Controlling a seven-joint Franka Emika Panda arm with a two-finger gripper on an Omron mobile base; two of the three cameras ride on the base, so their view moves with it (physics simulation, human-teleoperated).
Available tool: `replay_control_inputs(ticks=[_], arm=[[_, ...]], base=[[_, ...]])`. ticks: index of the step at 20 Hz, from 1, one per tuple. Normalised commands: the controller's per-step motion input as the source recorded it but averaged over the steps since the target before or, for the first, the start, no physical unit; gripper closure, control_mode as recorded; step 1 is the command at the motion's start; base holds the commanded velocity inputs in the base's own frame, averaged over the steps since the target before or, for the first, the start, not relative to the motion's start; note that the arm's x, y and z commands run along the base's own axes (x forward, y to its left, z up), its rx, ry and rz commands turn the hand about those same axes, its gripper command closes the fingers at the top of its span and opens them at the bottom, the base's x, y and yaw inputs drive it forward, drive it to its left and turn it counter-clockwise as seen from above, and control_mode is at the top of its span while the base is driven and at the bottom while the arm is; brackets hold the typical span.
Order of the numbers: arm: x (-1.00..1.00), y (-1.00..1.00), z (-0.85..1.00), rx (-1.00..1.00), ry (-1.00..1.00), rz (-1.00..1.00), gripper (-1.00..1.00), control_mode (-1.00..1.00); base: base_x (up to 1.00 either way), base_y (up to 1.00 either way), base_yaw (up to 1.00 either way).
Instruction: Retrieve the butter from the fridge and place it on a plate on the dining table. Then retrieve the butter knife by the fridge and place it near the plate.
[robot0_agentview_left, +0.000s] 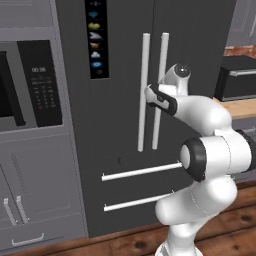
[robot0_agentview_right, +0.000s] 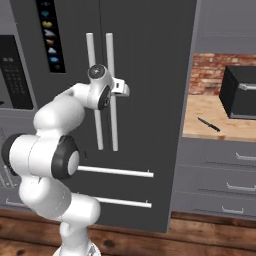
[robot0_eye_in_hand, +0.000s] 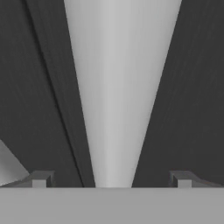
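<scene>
Dark grey-black, the tall fridge (robot0_agentview_left: 120, 125) stands shut, with two long white vertical bar handles side by side at the meeting of its doors and two horizontal white bars on the drawers below. The white arm's two-finger gripper (robot0_eye_in_hand: 111, 179) is raised to the right-hand white vertical bar handle (robot0_eye_in_hand: 116, 87). In the hand view, that bar runs straight up between the two small dark fingertips (robot0_eye_in_hand: 41, 178), which stand wide apart on either side of it, open and not touching it. The door seam runs just to one side of the bar. In the right base view, the small slim dark butter knife (robot0_agentview_right: 208, 124) lies well off to the gripper's right on a light wood counter top (robot0_agentview_right: 200, 127), near a black box-shaped appliance (robot0_agentview_right: 240, 92) before a red brick wall.
</scene>
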Motion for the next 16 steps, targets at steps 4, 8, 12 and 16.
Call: replay_control_inputs(ticks=[4,8,12,16], arm=[[0.36,-0.03,-0.03,0.00,-0.06,0.00,-1.00,-1.00],[0.33,0.00,0.00,0.00,0.00,0.02,-1.00,-1.00],[0.36,0.00,0.00,0.00,0.00,0.02,1.00,-1.00],[0.27,0.00,0.00,0.00,0.00,0.01,1.00,-1.00]], base=[[0.00,0.00,0.00],[0.00,0.00,0.00],[0.00,0.00,0.00],[0.00,0.00,0.00]])
